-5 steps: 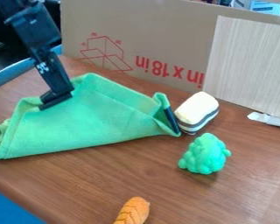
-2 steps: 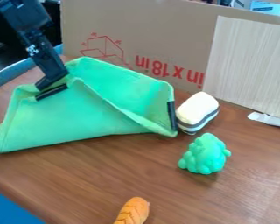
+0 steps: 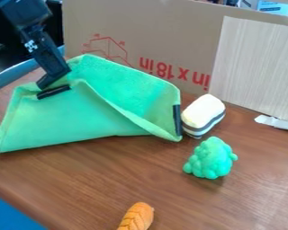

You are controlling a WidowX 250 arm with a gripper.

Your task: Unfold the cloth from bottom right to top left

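Here's the black two-finger gripper [image 3: 45,90] at the far left of the scene, with what looks like a fold of the soft green cloth [image 3: 62,117] pinched between its fingers. That hold makes sense: it's on the upper layer near the top left, the side the unfolding is meant to finish on, so a pull there should draw the flap outward. The bumpy green toy [image 3: 210,158] and orange braided toy [image 3: 136,218] sit nearer, out of that path. The striped white block [image 3: 200,114] is tighter, right beside the cloth's right end; whether they touch, I can't tell.

And the cloth itself, on the left and middle of the brown wooden table [image 3: 140,175]: part open, far side raised toward the cardboard panel [image 3: 146,27], a slack diagonal fold running down to the right, dark strip [image 3: 177,120] standing along that right edge.
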